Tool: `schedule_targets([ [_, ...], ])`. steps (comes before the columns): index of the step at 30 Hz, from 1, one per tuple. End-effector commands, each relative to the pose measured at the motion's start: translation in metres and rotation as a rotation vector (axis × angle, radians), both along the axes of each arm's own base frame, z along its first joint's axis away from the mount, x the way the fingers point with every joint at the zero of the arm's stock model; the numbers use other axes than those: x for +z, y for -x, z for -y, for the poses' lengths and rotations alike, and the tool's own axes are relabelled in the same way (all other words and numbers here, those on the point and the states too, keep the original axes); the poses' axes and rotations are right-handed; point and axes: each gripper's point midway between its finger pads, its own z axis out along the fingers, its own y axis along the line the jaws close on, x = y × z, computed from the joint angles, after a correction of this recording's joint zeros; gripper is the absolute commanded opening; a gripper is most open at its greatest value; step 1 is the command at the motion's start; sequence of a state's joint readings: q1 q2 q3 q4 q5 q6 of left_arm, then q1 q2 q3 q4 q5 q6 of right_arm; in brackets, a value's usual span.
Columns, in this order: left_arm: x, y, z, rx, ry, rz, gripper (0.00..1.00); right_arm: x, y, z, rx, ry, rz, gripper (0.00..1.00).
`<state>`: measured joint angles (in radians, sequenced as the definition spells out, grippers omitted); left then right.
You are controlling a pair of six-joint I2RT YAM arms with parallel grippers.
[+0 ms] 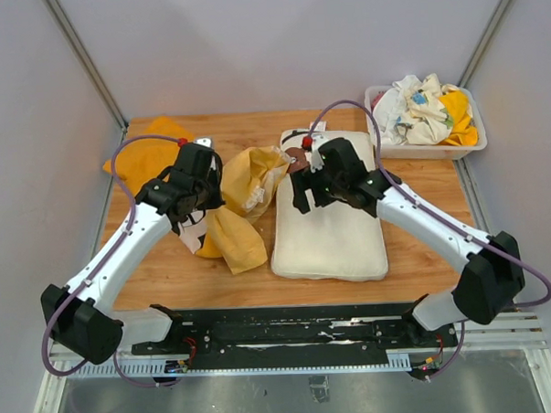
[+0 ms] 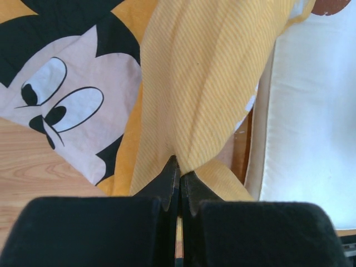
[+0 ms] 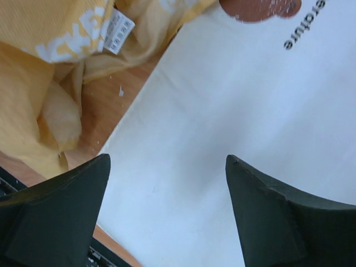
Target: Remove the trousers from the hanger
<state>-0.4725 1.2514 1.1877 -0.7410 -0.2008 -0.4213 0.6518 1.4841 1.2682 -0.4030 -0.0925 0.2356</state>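
Observation:
Yellow trousers point(image 1: 243, 194) with a Mickey Mouse print point(image 2: 72, 105) lie crumpled at the table's middle. My left gripper point(image 2: 179, 167) is shut on a fold of their striped yellow fabric point(image 2: 206, 83); in the top view it point(image 1: 192, 215) sits near their middle. My right gripper point(image 3: 167, 161) is open and empty, hovering over a cream pillow point(image 3: 222, 100) to the right of the trousers point(image 3: 50, 33); in the top view it point(image 1: 302, 194) is at that pillow's upper left. A brown print point(image 1: 296, 155) with black lettering lies at the pillow's far end. No clear hanger shows.
A white bin point(image 1: 419, 150) of mixed clothes stands at the back right. Part of the yellow trousers point(image 1: 141, 153) lies at the back left. The cream pillow point(image 1: 331, 231) covers the centre right. Grey walls enclose the table; a black rail runs along the near edge.

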Motion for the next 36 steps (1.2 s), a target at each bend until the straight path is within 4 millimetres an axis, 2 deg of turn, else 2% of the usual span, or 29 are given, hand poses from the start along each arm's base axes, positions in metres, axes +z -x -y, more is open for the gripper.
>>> schedule_targets([
  [1, 0.025, 0.002, -0.012, -0.015, -0.012, 0.042, 0.01, -0.021, 0.031, 0.027, -0.029, 0.027, -0.079, 0.86],
  [4, 0.032, 0.005, -0.012, -0.037, 0.005, 0.052, 0.02, -0.038, 0.055, 0.031, -0.003, 0.042, -0.145, 0.85],
  [8, 0.028, 0.009, -0.013, -0.049, 0.004, 0.039, 0.02, -0.052, 0.076, 0.029, 0.044, 0.095, -0.187, 0.86],
  [11, 0.025, 0.013, -0.014, -0.059, 0.014, 0.032, 0.02, -0.065, 0.098, 0.024, 0.112, 0.189, -0.201, 0.90],
  [14, 0.026, 0.015, -0.018, -0.062, 0.037, 0.032, 0.02, -0.083, 0.111, 0.023, 0.157, 0.280, -0.196, 0.92],
  [18, 0.028, 0.016, -0.023, -0.057, 0.047, 0.029, 0.03, -0.106, 0.117, 0.026, 0.188, 0.364, -0.191, 0.96],
  [25, 0.029, 0.017, -0.030, -0.051, 0.050, 0.028, 0.04, -0.126, 0.116, 0.041, 0.199, 0.474, -0.153, 0.99],
  [28, 0.029, 0.018, -0.032, -0.048, 0.049, 0.029, 0.04, -0.139, 0.116, 0.038, 0.215, 0.481, -0.169, 0.98],
  [30, 0.030, 0.017, -0.035, -0.037, 0.043, 0.030, 0.04, -0.150, 0.115, 0.034, 0.207, 0.496, -0.199, 0.95],
  [36, 0.034, 0.013, -0.050, 0.005, 0.070, 0.034, 0.04, -0.175, 0.115, 0.010, 0.214, 0.475, -0.301, 0.67],
])
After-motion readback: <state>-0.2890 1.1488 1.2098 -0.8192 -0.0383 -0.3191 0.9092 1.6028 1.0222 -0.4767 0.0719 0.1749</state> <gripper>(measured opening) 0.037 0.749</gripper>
